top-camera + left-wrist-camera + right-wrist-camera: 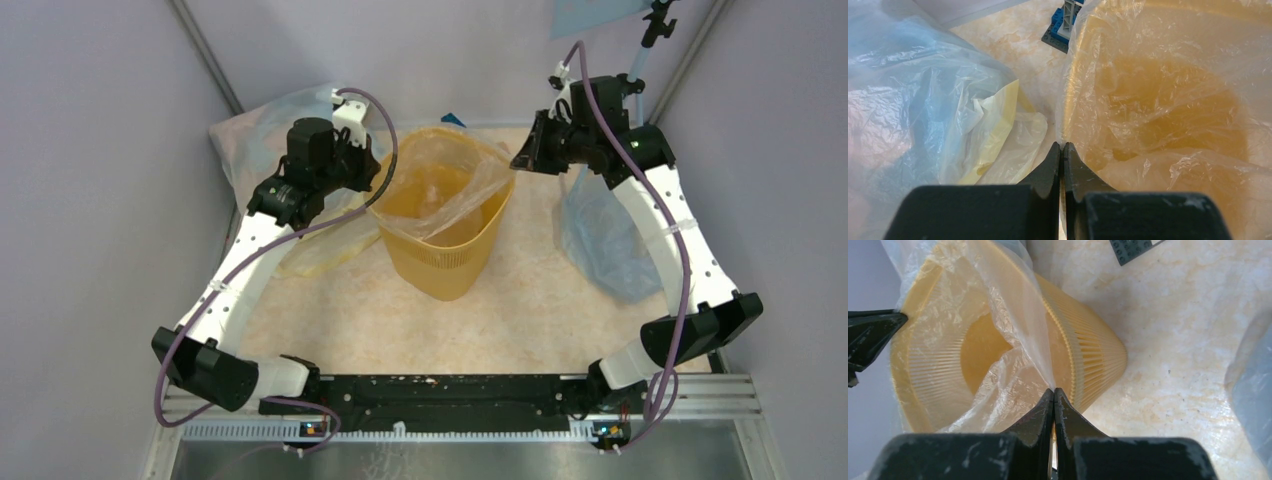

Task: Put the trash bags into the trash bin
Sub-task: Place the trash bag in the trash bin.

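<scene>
The yellow trash bin [446,256] stands upright at mid-table. A clear, wrinkly trash bag [447,186] is spread over its mouth and sags inside; it also shows in the left wrist view [1168,100] and the right wrist view [998,365]. My left gripper [1062,146] is shut on the bag's edge at the bin's left rim [385,195]. My right gripper [1053,390] is shut on the bag's edge at the bin's right rim, pulling the film taut. In the top view the right gripper [522,158] sits just right of the bin.
A big bluish sack [262,125] lies at the back left, with pale yellowish film [993,130] beside the bin. Another bluish sack [608,240] lies at the right. A blue-and-white block tower [1068,15] stands behind the bin. Grey walls enclose the table.
</scene>
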